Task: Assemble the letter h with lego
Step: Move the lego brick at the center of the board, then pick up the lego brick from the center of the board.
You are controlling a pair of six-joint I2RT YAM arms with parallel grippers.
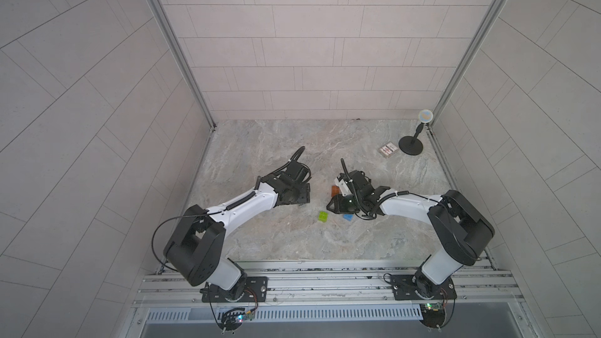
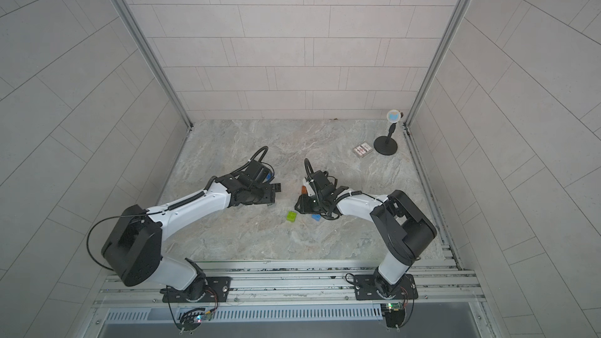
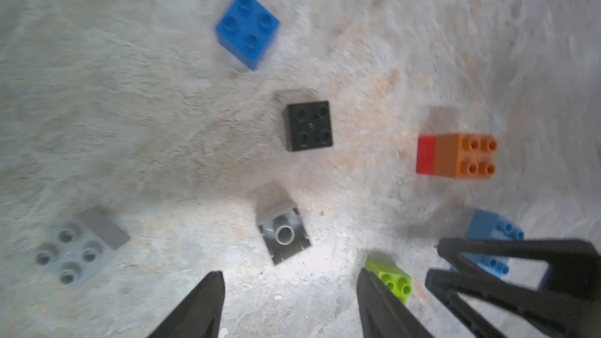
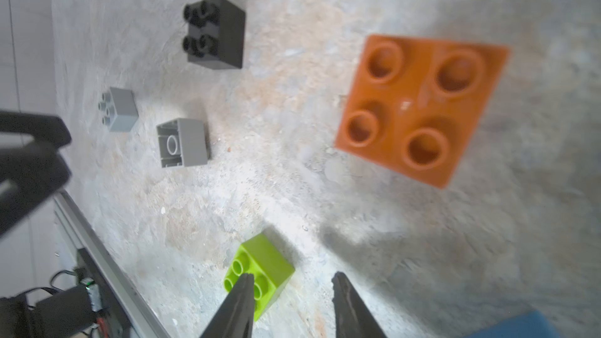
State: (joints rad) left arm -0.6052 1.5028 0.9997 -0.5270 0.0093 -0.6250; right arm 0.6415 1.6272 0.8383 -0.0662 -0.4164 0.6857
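Marbled grey counter (image 1: pixel 292 144) sits inside tiled walls, with the lego scattered around the frame's middle in both top views. A lime brick (image 1: pixel 323 216) and a light blue brick (image 1: pixel 348 218) lie just below centre, near the right claw (image 4: pixel 292 276), which is spread apart and empty. The left claw (image 3: pixel 289 284) gapes too, holding nothing. A blue brick (image 3: pixel 247 27), a black brick (image 3: pixel 309 126) and a grey brick (image 3: pixel 78 248) lie loose, studs up. A second grey brick (image 3: pixel 283 232) shows its hollow side. An orange brick (image 3: pixel 465 156) is joined to a red brick (image 3: pixel 426 156).
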